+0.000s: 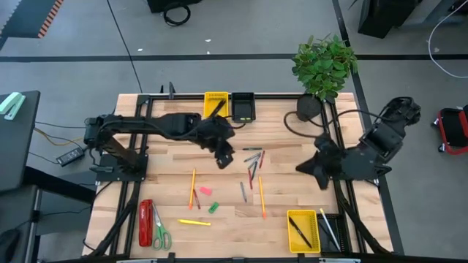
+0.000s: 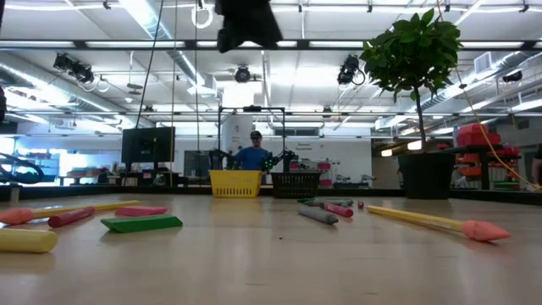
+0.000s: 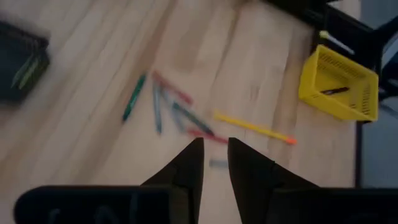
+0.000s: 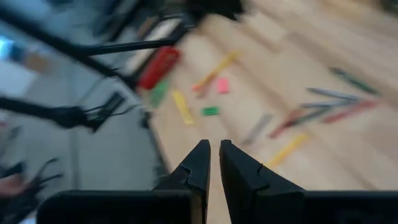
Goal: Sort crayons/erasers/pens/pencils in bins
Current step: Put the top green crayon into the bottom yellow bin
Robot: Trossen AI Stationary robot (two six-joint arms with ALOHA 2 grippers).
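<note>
Several crayons (image 1: 252, 164) lie loose in a cluster at the table's middle, and they also show in the left wrist view (image 3: 177, 112). Orange pencils (image 1: 192, 186) (image 1: 261, 196) and a yellow one (image 1: 194, 222) lie flat nearer the front. A pink eraser (image 1: 205, 191) and a green eraser (image 1: 213, 207) lie between them. My left gripper (image 1: 223, 152) hangs above the table just left of the crayons; its fingers (image 3: 214, 152) stand a little apart and are empty. My right gripper (image 1: 311, 169) moves at the right, shut (image 4: 214, 152) and empty.
A yellow bin (image 1: 216, 104) and a black bin (image 1: 243, 107) stand at the far edge. A yellow bin (image 1: 302, 230) holding a black pen and a black bin (image 1: 329, 230) stand at the near right. A red stapler (image 1: 145, 223) and green-handled scissors (image 1: 159, 232) lie near left. A potted plant (image 1: 324, 66) stands far right.
</note>
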